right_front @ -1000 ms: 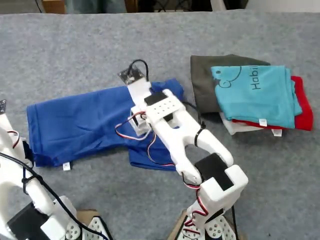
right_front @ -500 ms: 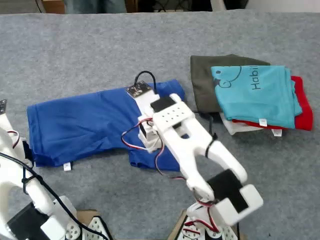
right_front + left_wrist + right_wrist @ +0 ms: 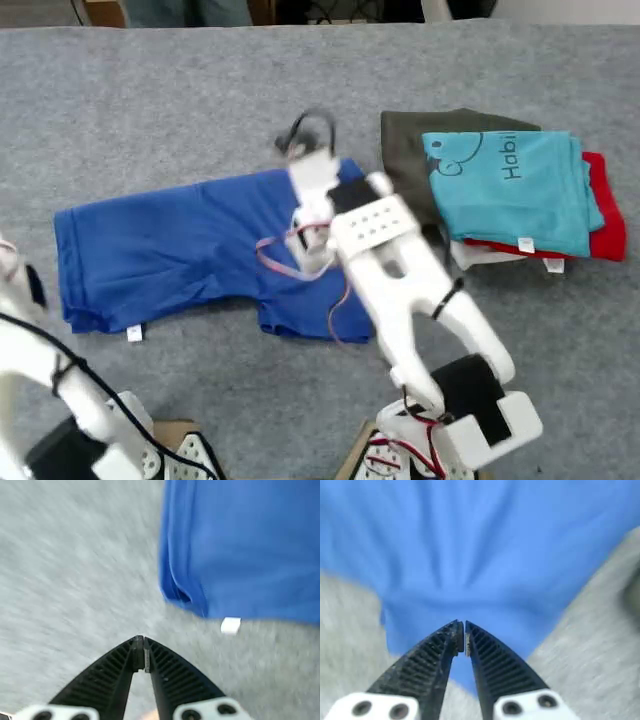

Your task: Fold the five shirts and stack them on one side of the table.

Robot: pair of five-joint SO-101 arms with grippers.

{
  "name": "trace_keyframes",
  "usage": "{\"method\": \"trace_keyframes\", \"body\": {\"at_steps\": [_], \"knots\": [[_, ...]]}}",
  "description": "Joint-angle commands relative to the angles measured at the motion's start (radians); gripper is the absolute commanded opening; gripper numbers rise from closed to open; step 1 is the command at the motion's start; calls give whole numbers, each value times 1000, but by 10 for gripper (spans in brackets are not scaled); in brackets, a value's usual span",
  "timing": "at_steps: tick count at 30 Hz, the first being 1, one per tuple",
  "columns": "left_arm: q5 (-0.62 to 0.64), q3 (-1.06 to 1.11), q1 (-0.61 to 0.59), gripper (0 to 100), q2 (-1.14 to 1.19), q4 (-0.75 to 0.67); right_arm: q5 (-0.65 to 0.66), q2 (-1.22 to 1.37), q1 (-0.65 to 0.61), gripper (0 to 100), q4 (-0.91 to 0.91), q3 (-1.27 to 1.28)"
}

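**Three cameras, one shirt in common**

The high camera is fixed on the side where the arms (image 3: 400, 290) stand. It looks down from well above, across the grey table (image 3: 150, 100) toward its far edge. Each wrist camera looks along its own gripper at the cloth, from close up. The left gripper (image 3: 139, 652) points beside the tagged corner of the blue shirt (image 3: 240, 545), and the right gripper (image 3: 464, 637) points over a shirt edge. All three views share that shirt.
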Motion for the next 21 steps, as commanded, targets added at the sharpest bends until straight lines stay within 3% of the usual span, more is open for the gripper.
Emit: {"method": "trace_keyframes", "body": {"at_steps": [1, 8, 13, 21], "knots": [[52, -185, 67, 30, -86, 25, -2, 51, 63, 15, -11, -216], [195, -147, 275, 30, 44, -153, -2, 358, 87, 15, -31, -553], [275, -137, 282, 30, 267, -351, -2, 613, 104, 15, -37, -783], [281, -140, 278, 29, 574, -577, -6, 952, 190, 15, -29, -1101]]}}
